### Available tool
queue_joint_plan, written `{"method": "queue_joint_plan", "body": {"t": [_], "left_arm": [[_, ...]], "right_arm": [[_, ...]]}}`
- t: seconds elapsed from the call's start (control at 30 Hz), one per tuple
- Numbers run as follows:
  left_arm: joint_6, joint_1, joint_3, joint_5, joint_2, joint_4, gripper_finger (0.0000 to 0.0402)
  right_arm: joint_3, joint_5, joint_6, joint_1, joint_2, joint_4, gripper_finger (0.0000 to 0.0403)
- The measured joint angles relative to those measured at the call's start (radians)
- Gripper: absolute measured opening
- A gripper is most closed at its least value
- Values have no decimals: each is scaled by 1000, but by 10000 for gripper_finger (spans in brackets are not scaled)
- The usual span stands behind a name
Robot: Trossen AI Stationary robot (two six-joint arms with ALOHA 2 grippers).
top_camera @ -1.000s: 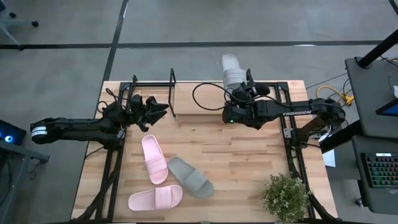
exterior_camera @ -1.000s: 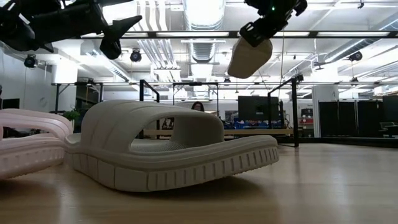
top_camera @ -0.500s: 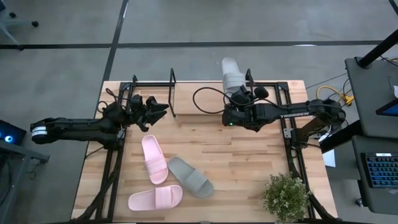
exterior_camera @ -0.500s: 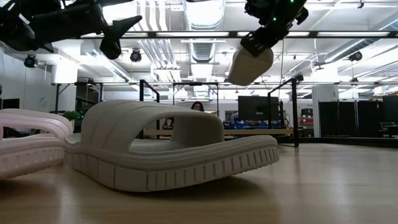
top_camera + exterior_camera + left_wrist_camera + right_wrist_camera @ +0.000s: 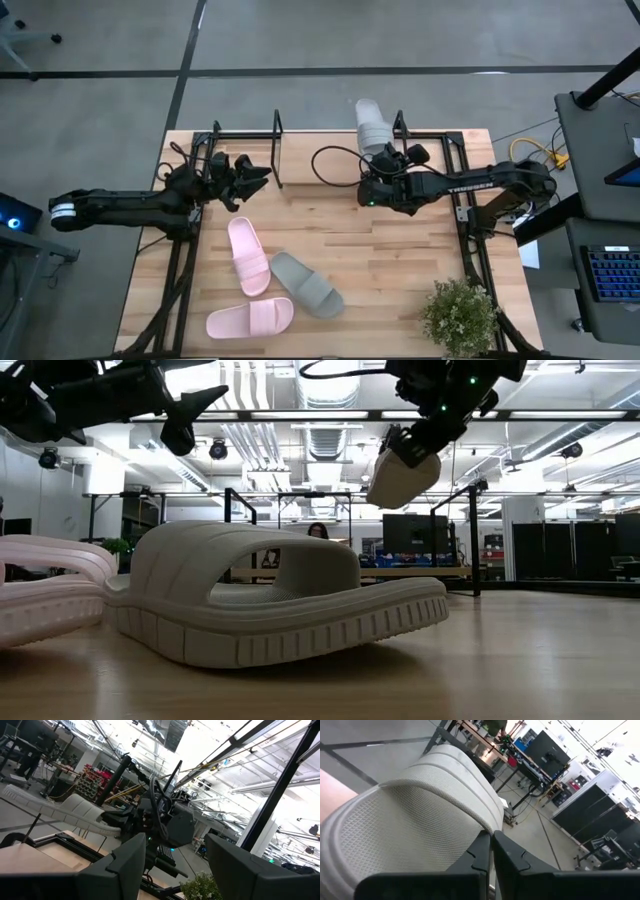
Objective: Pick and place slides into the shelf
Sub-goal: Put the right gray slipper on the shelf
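My right gripper [image 5: 381, 152] is shut on a light grey slide [image 5: 371, 122], held in the air over the far side of the shelf [image 5: 277, 143]; the low view shows this slide [image 5: 399, 475] raised and tilted. The second grey slide [image 5: 307, 284] and the two pale pink slides [image 5: 248, 256] [image 5: 250, 318] lie sole down on the near left part of the table. My left gripper [image 5: 258, 176] waits open just left of the shelf's left end, touching nothing. The shelf's black uprights and wood board [image 5: 350, 572] show far off in the low view. My right gripper pinches the grey slide between its two fingers at the sole's side rim [image 5: 479, 831], next to the textured footbed [image 5: 405, 832]; the fingers themselves cover the exact spot. The slide is lifted clear and tilted, its strap [image 5: 462, 777] and free end pointing away from the gripper toward the far edge.
A potted plant [image 5: 459, 314] stands at the near right corner. Black frame rails [image 5: 467, 240] run along both sides of the table. Bare wood lies between the lying slides and the plant. The nearer grey slide [image 5: 270, 605] fills the low view's foreground, with a pink slide [image 5: 45, 600] at its left.
My right gripper has sunk a little, still shut on the grey slide, which hangs lower over the shelf than before. The left arm and the three lying slides have kept still.
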Motion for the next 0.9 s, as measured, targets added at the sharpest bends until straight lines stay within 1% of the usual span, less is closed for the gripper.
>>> {"method": "queue_joint_plan", "body": {"t": [0.17,0.57,0.8,0.9], "left_arm": [[0,0,0,0,0,0,192],[0,0,0,0,0,0,192],[0,0,0,0,0,0,192],[-1,0,0,0,0,0,192]], "right_arm": [[-29,0,-2,0,0,9,8],[-52,11,-2,0,0,41,8],[-105,11,-3,0,0,114,8],[-119,11,2,0,0,118,8]]}}
